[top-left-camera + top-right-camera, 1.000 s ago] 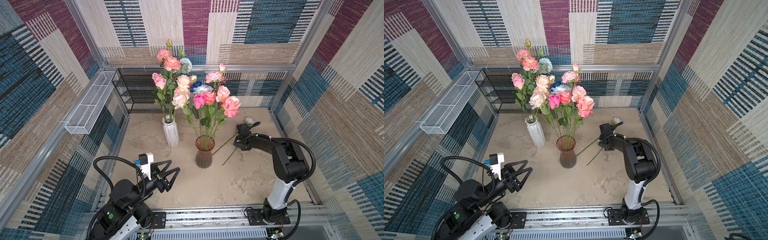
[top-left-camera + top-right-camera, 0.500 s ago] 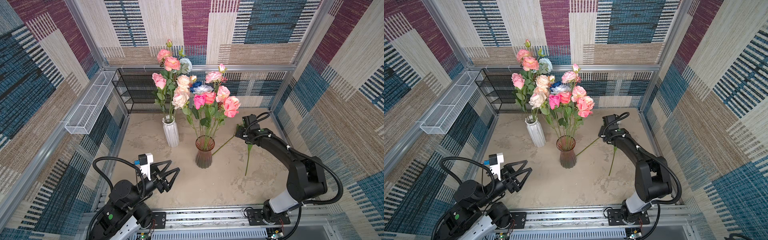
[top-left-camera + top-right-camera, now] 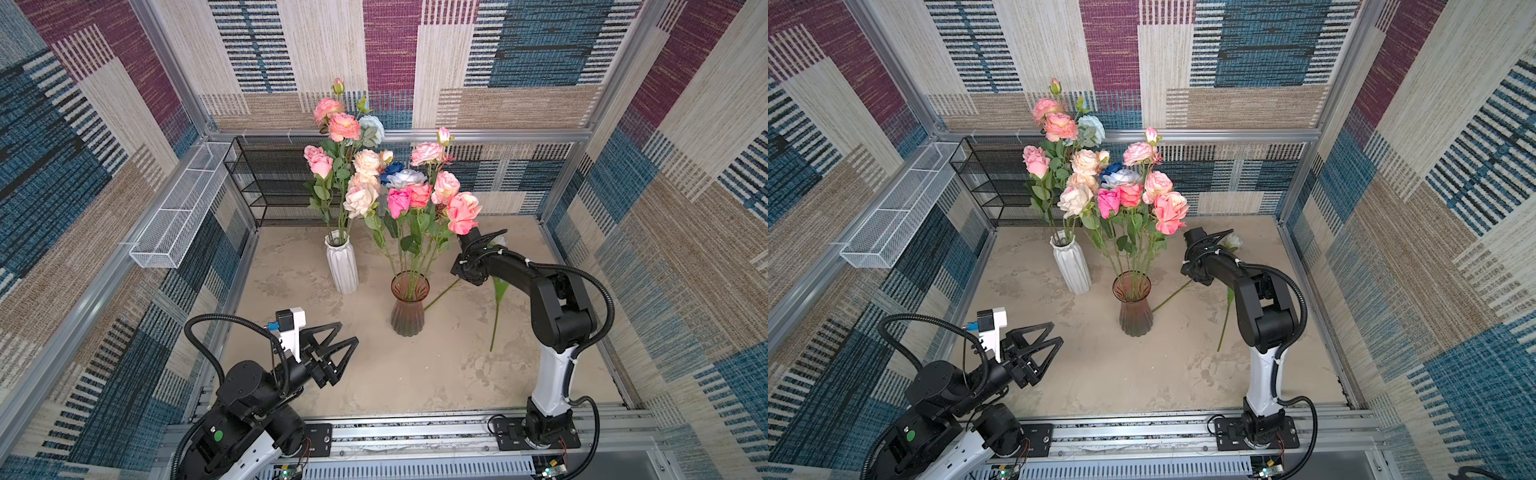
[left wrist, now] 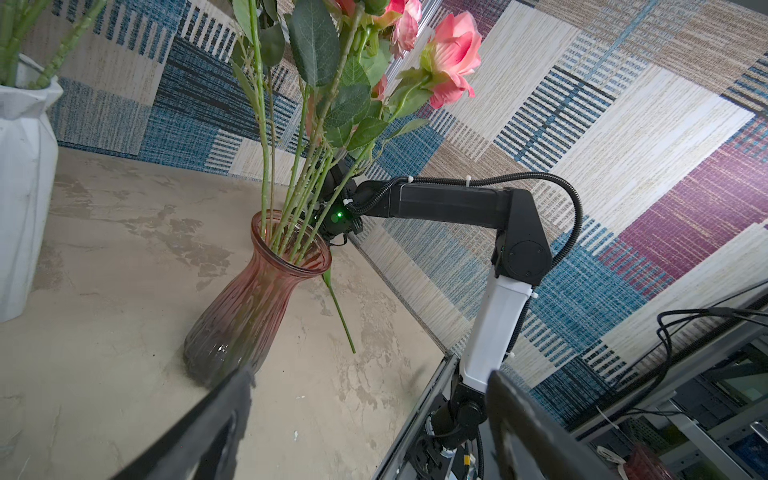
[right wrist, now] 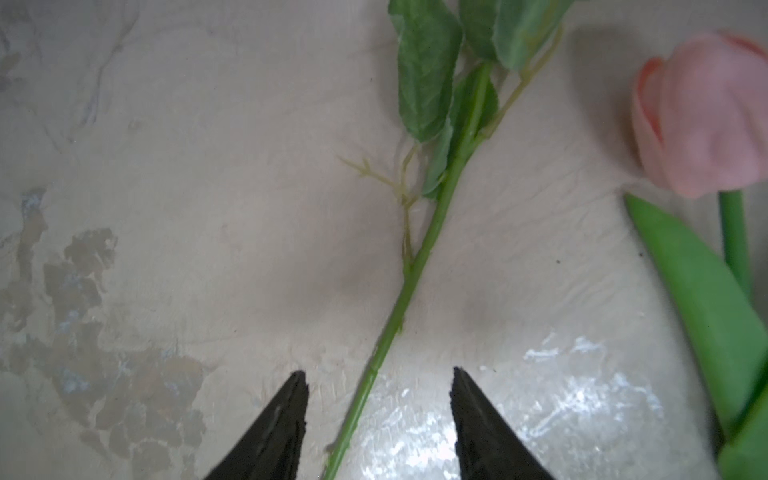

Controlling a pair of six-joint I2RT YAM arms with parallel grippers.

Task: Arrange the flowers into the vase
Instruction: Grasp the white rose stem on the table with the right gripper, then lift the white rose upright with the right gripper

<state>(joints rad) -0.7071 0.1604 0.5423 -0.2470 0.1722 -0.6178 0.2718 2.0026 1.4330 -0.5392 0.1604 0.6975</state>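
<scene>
Most flowers stand in two vases: a white ribbed vase (image 3: 341,266) (image 3: 1071,266) and a reddish glass vase (image 3: 409,305) (image 3: 1135,307) (image 4: 249,299). Two flowers lie on the floor right of the glass vase. One is a leafy cream-headed rose (image 3: 500,241), with its stem (image 5: 432,232) running between my right fingers. The other is a pink tulip (image 5: 702,112), whose stem (image 3: 494,324) points toward the front. My right gripper (image 3: 484,239) (image 3: 1210,237) (image 5: 379,374) is open just above the floor, astride the rose stem without touching it. My left gripper (image 3: 348,332) (image 3: 1057,332) (image 4: 370,374) hangs open and empty at front left.
A black wire shelf (image 3: 266,183) stands against the back wall behind the white vase. A white mesh basket (image 3: 174,224) is fixed on the left wall. The bouquet's heads and leaves overhang the floor next to my right gripper. Patterned walls close the cell on three sides.
The tulip's stem went from slanting beside the rose stem to pointing toward the front. My right arm swung out and back, ending over the rose stem. The left arm stayed still.
</scene>
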